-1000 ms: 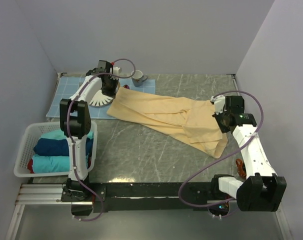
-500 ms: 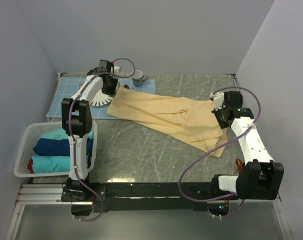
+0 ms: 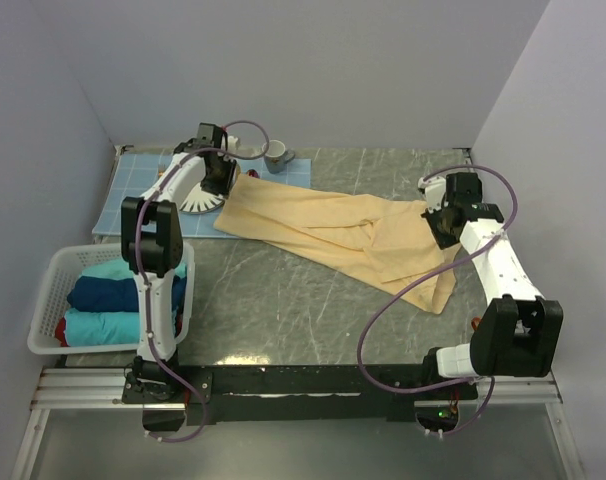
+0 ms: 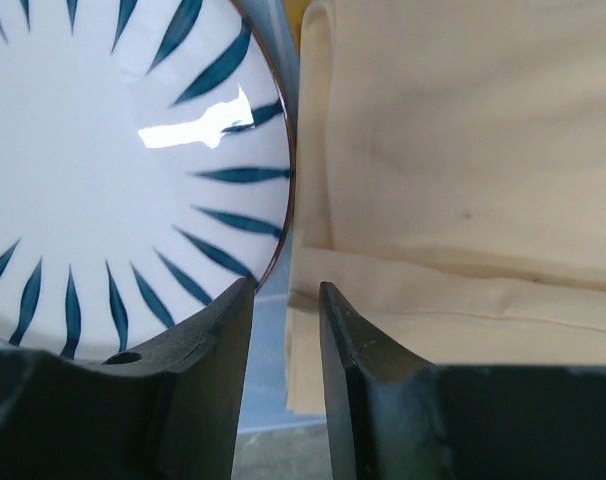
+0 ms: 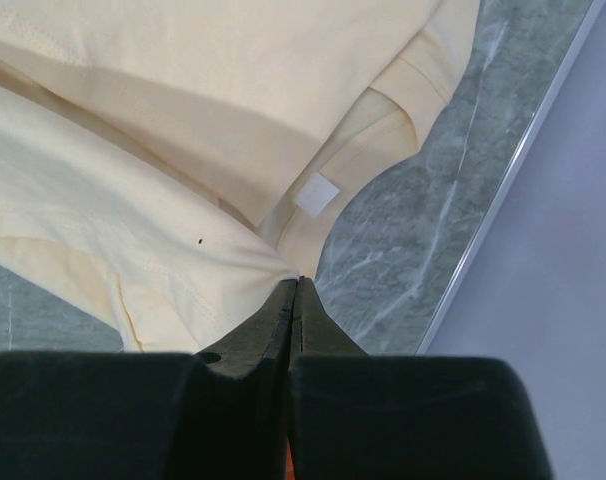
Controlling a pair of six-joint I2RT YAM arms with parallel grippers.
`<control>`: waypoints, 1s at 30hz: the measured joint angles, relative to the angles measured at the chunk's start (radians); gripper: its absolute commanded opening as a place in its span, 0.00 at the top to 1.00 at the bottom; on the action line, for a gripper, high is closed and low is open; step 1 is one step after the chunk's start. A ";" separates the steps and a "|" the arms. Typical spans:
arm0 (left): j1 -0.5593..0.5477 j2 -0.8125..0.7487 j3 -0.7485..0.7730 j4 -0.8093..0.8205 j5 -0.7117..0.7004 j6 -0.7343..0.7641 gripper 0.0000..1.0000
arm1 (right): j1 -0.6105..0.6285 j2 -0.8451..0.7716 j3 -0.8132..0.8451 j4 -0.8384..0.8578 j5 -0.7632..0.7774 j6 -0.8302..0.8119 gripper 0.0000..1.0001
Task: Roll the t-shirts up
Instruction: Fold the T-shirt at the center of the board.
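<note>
A large pale yellow-cream t-shirt (image 3: pixel 333 235) lies folded into a long strip across the marble table, from back left to front right. My right gripper (image 3: pixel 441 222) is at its right end. In the right wrist view the right gripper (image 5: pixel 298 282) is shut on a fold of the cloth (image 5: pixel 183 150) beside the collar, next to the white neck label (image 5: pixel 315 193). My left gripper (image 3: pixel 219 180) is low at the shirt's left end. In the left wrist view the left gripper (image 4: pixel 286 290) has its jaws a little apart, with the shirt's corner (image 4: pixel 453 150) just beyond them.
A white plate with blue stripes (image 4: pixel 113 170) lies on a blue mat (image 3: pixel 143 185), touching the shirt's left edge. A grey mug (image 3: pixel 277 155) stands behind it. A white basket (image 3: pixel 43 300) at the left holds folded blue and teal cloths (image 3: pixel 113 295). The table's right rail (image 5: pixel 513 180) is close to the right gripper.
My right gripper has moved toward the back of the table, drawing the shirt's right end with it. The left gripper has barely moved.
</note>
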 measured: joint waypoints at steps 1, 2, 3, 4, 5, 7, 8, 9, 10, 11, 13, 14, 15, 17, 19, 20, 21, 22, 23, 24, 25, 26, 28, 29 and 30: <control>0.000 -0.018 -0.019 -0.002 -0.002 0.000 0.60 | 0.000 0.000 0.001 0.002 -0.003 0.000 1.00; 0.000 -0.038 -0.037 -0.002 -0.003 0.000 0.59 | 0.000 0.000 0.001 0.004 -0.005 0.001 1.00; 0.000 -0.061 -0.055 -0.002 -0.004 0.000 0.59 | 0.000 0.000 0.001 0.005 -0.006 0.001 1.00; 0.000 -0.079 -0.066 -0.002 -0.004 0.000 0.59 | 0.000 0.000 0.001 0.005 -0.010 0.001 1.00; -0.001 -0.097 -0.074 -0.002 -0.003 0.000 0.59 | 0.000 0.000 0.001 0.005 -0.014 0.001 1.00; -0.002 -0.123 -0.083 -0.001 -0.001 0.001 0.59 | 0.000 0.000 0.001 0.005 -0.022 0.002 1.00; -0.003 -0.132 -0.084 -0.001 -0.001 0.002 0.60 | 0.000 0.000 0.000 0.005 -0.024 0.002 1.00; -0.004 -0.135 -0.084 0.001 -0.001 0.003 0.62 | 0.000 0.000 0.000 0.005 -0.025 0.002 1.00; -0.005 -0.136 -0.084 0.003 0.000 0.005 0.63 | 0.000 0.000 0.000 0.005 -0.027 0.001 1.00; -0.008 -0.136 -0.084 0.003 0.003 0.007 0.64 | 0.000 0.000 0.000 0.005 -0.029 0.002 1.00; -0.012 -0.130 -0.084 0.000 0.018 0.015 0.68 | 0.000 0.005 0.000 0.005 -0.030 0.002 1.00; -0.015 -0.127 -0.084 -0.002 0.030 0.021 0.69 | 0.000 0.011 0.000 0.005 -0.031 0.002 1.00; -0.019 -0.127 -0.087 -0.001 0.041 0.026 0.71 | 0.000 0.018 0.000 0.006 -0.032 0.003 1.00; -0.030 -0.127 -0.108 0.001 0.061 0.032 0.73 | -0.001 0.041 0.000 0.008 -0.032 0.008 1.00; -0.042 -0.126 -0.142 0.002 0.069 0.038 0.75 | -0.006 0.064 0.000 0.013 -0.040 0.018 1.00; -0.047 -0.124 -0.157 0.002 0.068 0.041 0.75 | -0.009 0.079 0.002 0.013 -0.045 0.026 1.00; -0.051 -0.118 -0.179 -0.001 0.068 0.044 0.75 | -0.016 0.095 0.005 0.013 -0.052 0.034 1.00; -0.055 -0.111 -0.188 -0.002 0.065 0.045 0.75 | -0.024 0.114 0.008 0.014 -0.059 0.044 1.00; -0.059 -0.102 -0.199 0.000 0.060 0.045 0.76 | -0.034 0.132 0.010 0.015 -0.065 0.053 1.00; -0.061 -0.092 -0.208 -0.001 0.056 0.045 0.76 | -0.045 0.153 0.015 0.014 -0.071 0.062 1.00; -0.062 -0.082 -0.217 0.000 0.050 0.046 0.76 | -0.054 0.171 0.022 0.013 -0.074 0.069 1.00; -0.062 -0.075 -0.227 0.000 0.041 0.047 0.77 | -0.065 0.195 0.035 0.011 -0.083 0.077 1.00; -0.061 -0.066 -0.237 0.001 0.033 0.047 0.77 | -0.087 0.246 0.071 0.009 -0.093 0.091 1.00; -0.061 -0.065 -0.237 0.004 0.031 0.047 0.77 | -0.095 0.272 0.092 0.008 -0.097 0.096 1.00; -0.061 -0.065 -0.237 0.006 0.025 0.048 0.77 | -0.100 0.293 0.111 0.008 -0.101 0.100 1.00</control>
